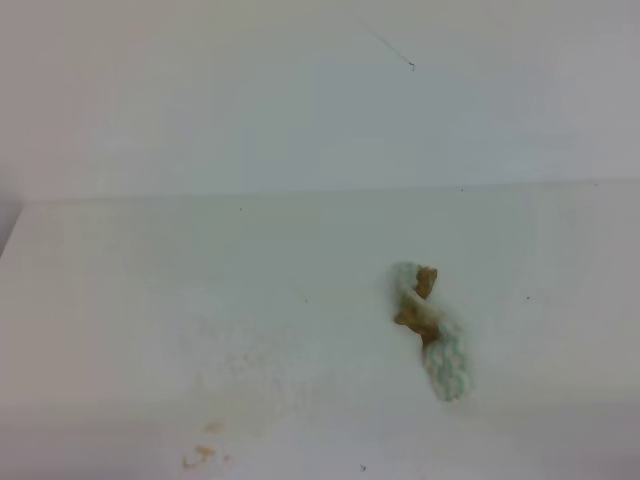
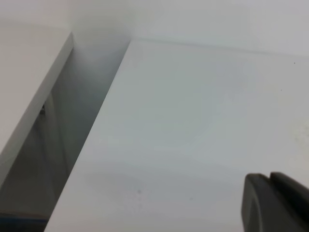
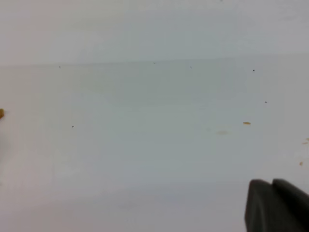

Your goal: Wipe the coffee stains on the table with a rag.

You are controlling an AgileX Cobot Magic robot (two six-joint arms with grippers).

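1. While neither arm shows in the high view, the rag (image 1: pixel 432 330) lies alone on the white counter (image 1: pixel 120 300), right of the middle, bunched into a slanting strip.
2. Its upper end and lower end are white with a pale green pattern; brown-stained patches sit around its middle.
3. Faint tan coffee stains (image 1: pixel 205 452) mark the counter near the front edge, left of the middle and well apart from the rag, with a paler smear just above them.
4. From the left wrist view, only a dark corner of the left gripper (image 2: pixel 275 203) shows at the lower right, over bare counter near its left edge; I cannot tell whether it is spread or pressed together.
5. From the right wrist view, a dark corner of the right gripper (image 3: pixel 276 205) shows at the lower right; its state cannot be told either.
6. Small tan specks lie on the counter toward the right in that view.
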